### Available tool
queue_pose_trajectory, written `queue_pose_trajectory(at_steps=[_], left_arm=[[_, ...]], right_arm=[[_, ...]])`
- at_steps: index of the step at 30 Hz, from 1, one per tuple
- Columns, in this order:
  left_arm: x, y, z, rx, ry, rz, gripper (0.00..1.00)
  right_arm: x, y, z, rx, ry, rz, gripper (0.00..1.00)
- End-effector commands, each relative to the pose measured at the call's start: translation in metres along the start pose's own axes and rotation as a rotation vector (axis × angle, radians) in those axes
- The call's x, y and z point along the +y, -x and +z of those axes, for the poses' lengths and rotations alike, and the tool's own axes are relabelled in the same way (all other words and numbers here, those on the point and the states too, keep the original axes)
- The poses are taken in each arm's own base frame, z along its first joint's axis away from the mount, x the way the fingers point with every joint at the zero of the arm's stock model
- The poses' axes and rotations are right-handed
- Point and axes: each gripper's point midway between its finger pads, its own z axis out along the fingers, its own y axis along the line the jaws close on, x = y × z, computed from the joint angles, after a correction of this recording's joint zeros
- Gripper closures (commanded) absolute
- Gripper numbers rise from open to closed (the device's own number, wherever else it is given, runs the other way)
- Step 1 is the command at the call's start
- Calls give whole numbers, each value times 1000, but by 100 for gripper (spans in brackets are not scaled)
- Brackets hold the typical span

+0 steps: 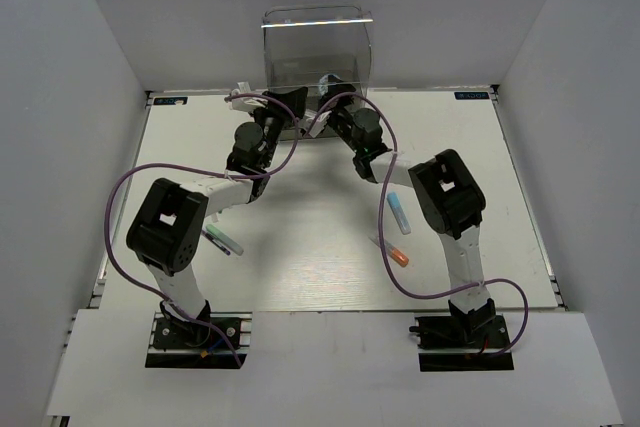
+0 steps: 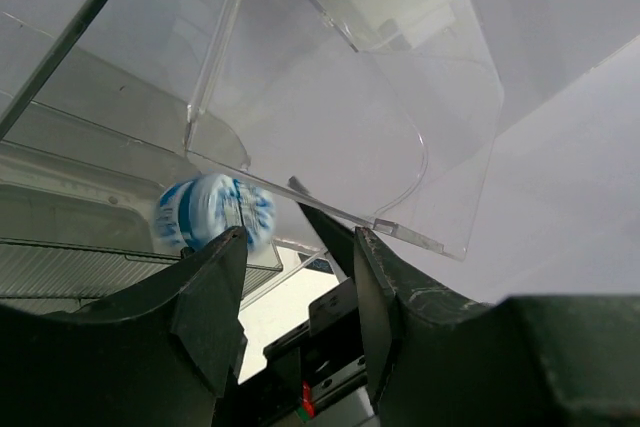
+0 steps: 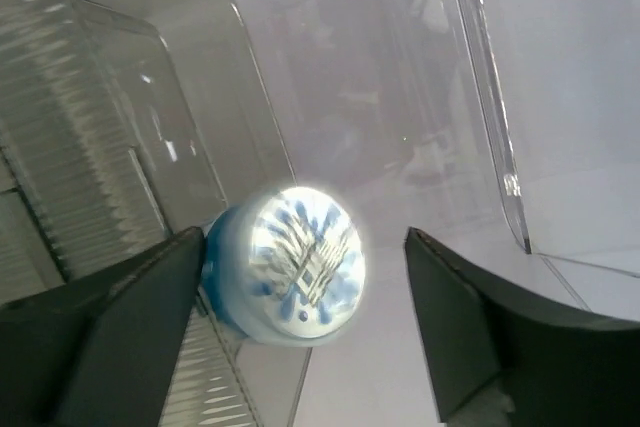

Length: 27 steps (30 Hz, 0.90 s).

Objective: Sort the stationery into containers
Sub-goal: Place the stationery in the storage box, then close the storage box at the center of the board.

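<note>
The clear cabinet (image 1: 318, 47) stands at the back middle of the table. Both grippers are at its front. The blue-and-white roll (image 3: 290, 262) lies between my right gripper's (image 3: 305, 297) open jaws, close against the left finger (image 3: 120, 337), with a wide gap to the other. Ribbed clear drawers (image 3: 70, 147) are just behind it. In the left wrist view the roll (image 2: 215, 210) sits just beyond the left finger (image 2: 215, 297) of my open, empty left gripper (image 2: 298, 277), beside a clear drawer panel (image 2: 350, 117). I can make out the roll in the top view.
A light-blue-ended tube (image 1: 399, 213) and an orange-capped tube (image 1: 392, 252) lie on the table beside the right arm. A pale green marker and a dark pen lie by the left arm. Grey walls close in the table on three sides.
</note>
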Motion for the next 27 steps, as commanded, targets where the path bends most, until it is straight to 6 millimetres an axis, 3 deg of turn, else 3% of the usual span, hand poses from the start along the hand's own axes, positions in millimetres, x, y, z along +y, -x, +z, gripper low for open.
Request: queue_pose_trajectory(at_steps=[1, 9, 11, 12, 14, 15, 16, 17, 18, 19, 20, 21, 23, 25, 26, 27], left_arm=[[-50, 45, -2, -97, -117, -18, 42], [-47, 42, -3, -91, -111, -16, 42], [-47, 42, -3, -91, -111, -16, 42], [-47, 42, -3, -91, -111, -16, 42], [-44, 40, -5, -85, -104, -15, 42], [-44, 40, -5, -85, -104, -15, 42], [-42, 38, -7, -84, -103, -15, 42], [-42, 38, -7, -83, -103, -25, 42], [-39, 35, -9, -76, -96, -24, 42], [-39, 35, -9, -76, -96, -24, 42], [-36, 33, -9, -65, -85, -32, 42], [-27, 24, -10, -42, -60, -35, 42], [-12, 11, -15, 1, -13, -34, 44], [1, -1, -20, 39, 29, -43, 49], [8, -7, -24, 58, 52, -50, 51], [15, -20, -27, 96, 82, -54, 53]], right_arm=[[-44, -3, 3, 26, -88, -22, 12], [-51, 5, -7, 16, -59, 43, 11], [-34, 9, -18, -13, -6, 71, 11], [-44, 24, -28, -70, 5, 85, 11], [-18, 32, -46, -123, 122, 134, 16], [-28, 51, -59, -184, 144, 157, 19], [-15, 60, -67, -218, 224, 180, 23], [-10, 66, -78, -225, 285, 198, 38], [9, 70, -92, -240, 353, 225, 49], [12, 77, -103, -255, 395, 246, 59], [8, 83, -110, -264, 402, 252, 77], [19, 80, -124, -232, 439, 315, 83], [15, 77, -131, -175, 431, 394, 90], [15, 68, -139, -73, 440, 532, 88], [10, 63, -139, -35, 424, 565, 80], [10, 54, -141, 8, 438, 603, 56]])
